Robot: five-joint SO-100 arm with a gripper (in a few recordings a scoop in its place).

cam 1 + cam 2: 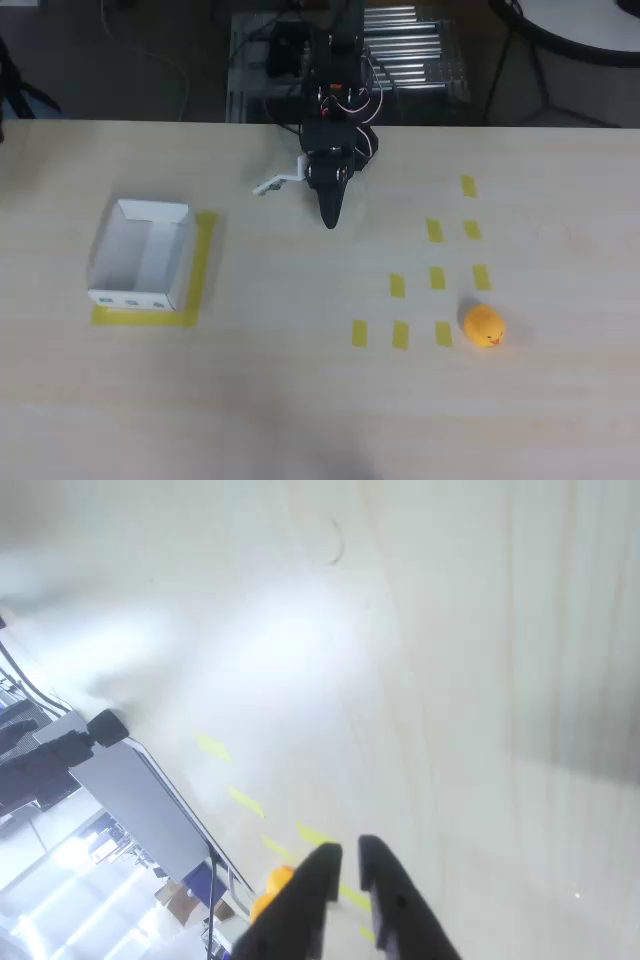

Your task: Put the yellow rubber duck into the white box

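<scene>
overhead view, left to right. the white box (142, 256) sits on the pale wooden tabletop (300, 400), open side up and apparently empty, inside a frame of yellow tape (205, 262); 3 small grey marks run along its near wall, too small to read as writing. at centre, near the far edge, the black end effector (329, 212) points toward the near side, its 2 fingers drawn together to a narrow tip and gripping nothing; a white part (277, 182) projects to the left in this view. right of centre lie short yellow tape strips (436, 278) in staggered rows. at far right the duck (484, 326) rests on the tabletop just beside the nearest strips, well apart from both box and end effector. in the wrist view the dark fingers (322, 880) stand almost closed, with an orange-yellow shape, probably the duck, just beyond them. the duck is judged light, soft and springy, with a smooth rounded skin that may slip or roll; hold it across the widest part of the body, with gentle pressure. no brand, label or legible writing is visible.
</scene>
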